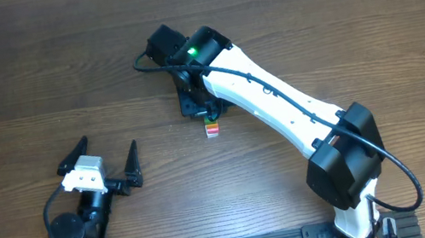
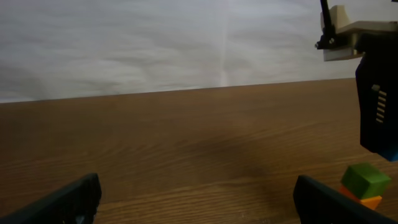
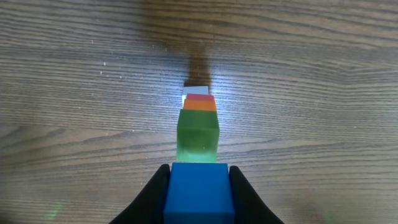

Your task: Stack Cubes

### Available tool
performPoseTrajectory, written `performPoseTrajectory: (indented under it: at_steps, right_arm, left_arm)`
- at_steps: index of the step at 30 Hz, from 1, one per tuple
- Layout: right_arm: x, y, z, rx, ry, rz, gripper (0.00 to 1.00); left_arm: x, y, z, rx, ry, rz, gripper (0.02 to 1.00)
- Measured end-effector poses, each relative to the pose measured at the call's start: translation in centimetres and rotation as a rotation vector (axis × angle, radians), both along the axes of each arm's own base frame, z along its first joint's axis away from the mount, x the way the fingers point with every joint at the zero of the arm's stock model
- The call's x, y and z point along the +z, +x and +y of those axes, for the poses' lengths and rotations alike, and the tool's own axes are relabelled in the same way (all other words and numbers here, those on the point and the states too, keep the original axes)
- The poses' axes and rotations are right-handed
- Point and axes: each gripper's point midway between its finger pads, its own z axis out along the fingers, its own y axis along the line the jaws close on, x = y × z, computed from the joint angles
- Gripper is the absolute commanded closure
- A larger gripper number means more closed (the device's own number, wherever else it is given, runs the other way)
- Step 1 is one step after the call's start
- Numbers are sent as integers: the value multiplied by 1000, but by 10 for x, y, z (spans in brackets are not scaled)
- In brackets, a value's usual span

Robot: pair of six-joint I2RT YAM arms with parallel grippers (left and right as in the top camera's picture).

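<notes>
Fingers (image 3: 152, 193) of the right gripper (image 3: 199, 171) are pinched on a blue cube (image 3: 199, 194), seen at the bottom centre of the right wrist view. The right arm (image 1: 280, 108) is stretched from the lower right of the top view to its upper centre, with the wrist turned down. The left gripper (image 1: 105, 160) is held at lower left, its fingers spread wide. A brown wooden table (image 1: 16, 83) lies beneath, and a white wall (image 2: 155, 43) is seen behind it. The stack (image 1: 212, 129) stands upright at the top view's centre, long axis vertical: green cube (image 3: 198, 135) uppermost, then orange cube (image 3: 199, 105), red cube (image 3: 199, 97) and white cube (image 3: 198, 91). The blue cube is squared with the stack. Whether it touches the green cube cannot be told.
</notes>
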Motion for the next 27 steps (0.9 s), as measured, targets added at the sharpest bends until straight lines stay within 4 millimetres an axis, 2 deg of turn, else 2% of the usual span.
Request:
performPoseTrajectory:
  at_steps: [11,21,27]
  right_arm:
    - [-4,-1,2,3,-4,11,989]
    - [-21,-1,2,3,-33,44,991]
    - [-21,-1,2,0,-33,45,989]
  left_arm:
    - [0,0,0,0,0,0,18]
    - [0,0,0,0,0,0,18]
    - [0,0,0,0,0,0,18]
